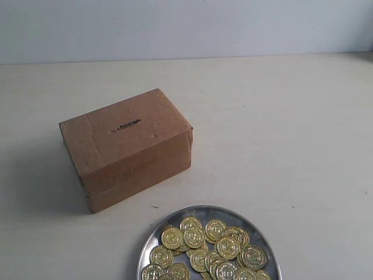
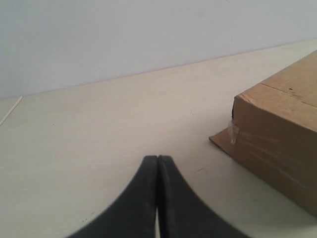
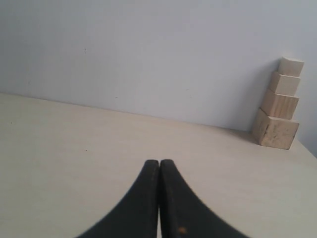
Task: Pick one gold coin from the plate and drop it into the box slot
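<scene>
Preparing the pick: left gripper (image 2: 157,166) and right gripper (image 3: 159,168) rest pressed together (both empty); spread one over an outlying gold coin (image 1: 190,223) on the plate (image 1: 152,236), beside the box (image 1: 131,151) with its upward slot (image 1: 127,125).

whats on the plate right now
A pile of gold coins lies on the plate, overlapping one another, with bare metal showing along the rim. The plate's lower part runs out of the exterior view, and any coins buried under the top ones are covered.
</scene>
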`<control>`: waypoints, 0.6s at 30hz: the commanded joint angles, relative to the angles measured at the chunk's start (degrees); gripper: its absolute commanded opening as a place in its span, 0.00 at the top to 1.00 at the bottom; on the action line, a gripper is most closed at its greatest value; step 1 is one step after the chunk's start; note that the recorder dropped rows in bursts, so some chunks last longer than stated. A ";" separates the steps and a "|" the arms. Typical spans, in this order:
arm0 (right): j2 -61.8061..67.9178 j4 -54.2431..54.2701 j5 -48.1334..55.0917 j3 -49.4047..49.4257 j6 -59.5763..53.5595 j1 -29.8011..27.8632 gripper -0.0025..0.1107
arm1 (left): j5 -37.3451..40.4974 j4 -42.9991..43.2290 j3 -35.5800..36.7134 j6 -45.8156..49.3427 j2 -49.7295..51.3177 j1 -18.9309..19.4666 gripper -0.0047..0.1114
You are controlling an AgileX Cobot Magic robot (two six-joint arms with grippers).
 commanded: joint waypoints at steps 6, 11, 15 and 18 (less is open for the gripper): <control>-0.29 -0.06 1.57 0.26 -0.27 -0.43 0.98 | 0.78 -0.84 0.19 -0.92 -0.24 0.00 0.96; -0.29 1.84 3.99 0.26 -0.27 -0.43 0.98 | 0.77 -0.84 0.19 -1.66 -0.24 0.00 0.96; -0.29 4.21 3.99 0.26 -0.27 -0.43 0.98 | 0.77 -0.84 0.19 -8.91 -0.24 0.00 0.96; -0.29 4.96 3.99 0.26 -0.27 -0.43 0.98 | 0.77 -0.84 0.19 -9.05 -0.24 0.00 0.96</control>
